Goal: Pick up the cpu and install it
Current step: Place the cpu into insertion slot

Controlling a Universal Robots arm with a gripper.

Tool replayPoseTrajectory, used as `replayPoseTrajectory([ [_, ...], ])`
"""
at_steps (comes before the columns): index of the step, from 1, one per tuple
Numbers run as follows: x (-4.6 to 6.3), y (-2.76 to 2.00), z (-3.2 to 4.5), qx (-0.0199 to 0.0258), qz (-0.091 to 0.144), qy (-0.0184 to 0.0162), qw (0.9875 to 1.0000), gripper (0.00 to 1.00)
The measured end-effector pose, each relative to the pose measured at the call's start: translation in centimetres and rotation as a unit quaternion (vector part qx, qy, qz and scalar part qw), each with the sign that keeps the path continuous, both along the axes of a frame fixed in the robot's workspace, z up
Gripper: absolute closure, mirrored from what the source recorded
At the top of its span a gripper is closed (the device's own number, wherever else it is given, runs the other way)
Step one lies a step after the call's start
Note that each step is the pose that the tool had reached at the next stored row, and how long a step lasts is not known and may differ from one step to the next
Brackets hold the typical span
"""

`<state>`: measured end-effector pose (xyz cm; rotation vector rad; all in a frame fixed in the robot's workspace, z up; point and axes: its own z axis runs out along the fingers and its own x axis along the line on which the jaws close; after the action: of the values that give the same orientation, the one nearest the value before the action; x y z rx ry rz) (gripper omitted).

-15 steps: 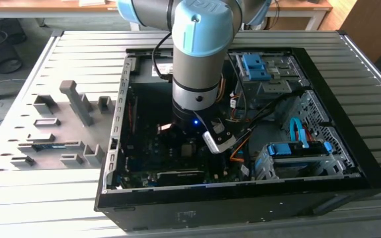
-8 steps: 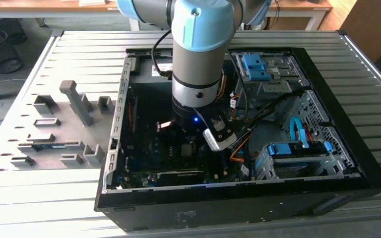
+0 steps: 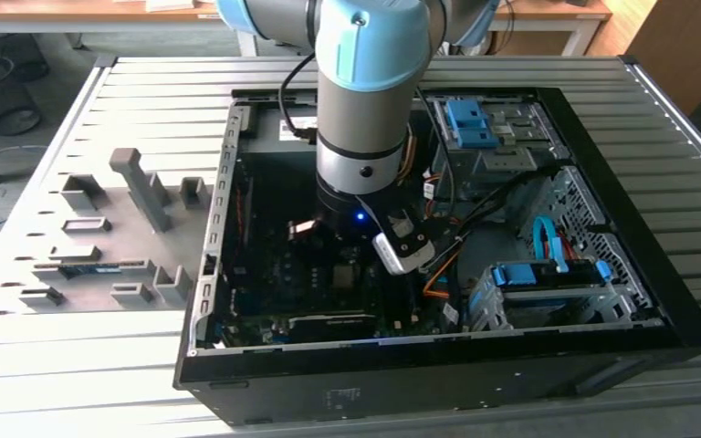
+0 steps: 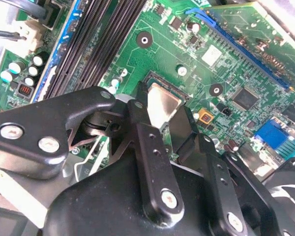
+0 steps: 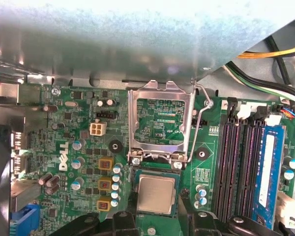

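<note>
Arm (image 3: 369, 100) near vertical in the exterior view: grey tube, light-blue joint cap on top, reaching straight down. Wrist (image 3: 353, 196) set low, 1 small blue light lit on its underside. Gripper (image 4: 163, 117) black, silver screw heads along its links, pointing downward in both wrist views.

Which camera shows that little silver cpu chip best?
The first wrist view: the cpu turns its silver top squarely to the camera. The second wrist view shows it slanted, edges hidden by the gripper. In the exterior view the arm stands over that spot.
</note>
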<state>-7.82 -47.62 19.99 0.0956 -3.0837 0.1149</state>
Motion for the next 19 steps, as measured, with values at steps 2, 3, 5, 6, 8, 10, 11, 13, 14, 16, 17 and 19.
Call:
replayPoseTrajectory([
  [2,0.00,0.00,0.00,0.0000,0.000,0.0000,1.0000,0.54],
  [3,0.00,0.00,0.00,0.0000,0.000,0.0000,1.0000,0.54],
  [5,0.00,0.00,0.00,0.0000,0.000,0.0000,1.0000,0.48],
  [6,0.00,0.00,0.00,0.0000,0.000,0.0000,1.0000,0.48],
  [8,0.00,0.00,-0.02,0.0000,0.000,0.0000,1.0000,0.48],
  [10,-0.01,0.13,-0.10,0.0003,0.000,0.0000,1.0000,0.48],
  [11,-0.01,0.23,-0.14,0.0002,0.000,0.0000,1.0000,0.48],
  [13,0.00,0.35,-0.30,0.0005,0.000,-0.0001,1.0000,0.48],
  [14,-0.02,0.36,-0.37,0.0006,0.000,-0.0001,1.0000,0.48],
  [16,-0.04,0.36,-0.56,0.0022,0.000,0.0000,1.0000,0.48],
  [17,-0.05,0.37,-0.66,0.0031,0.000,0.0000,1.0000,0.48],
  [19,-0.07,0.37,-0.84,0.0056,0.000,0.0000,1.0000,0.48],
])
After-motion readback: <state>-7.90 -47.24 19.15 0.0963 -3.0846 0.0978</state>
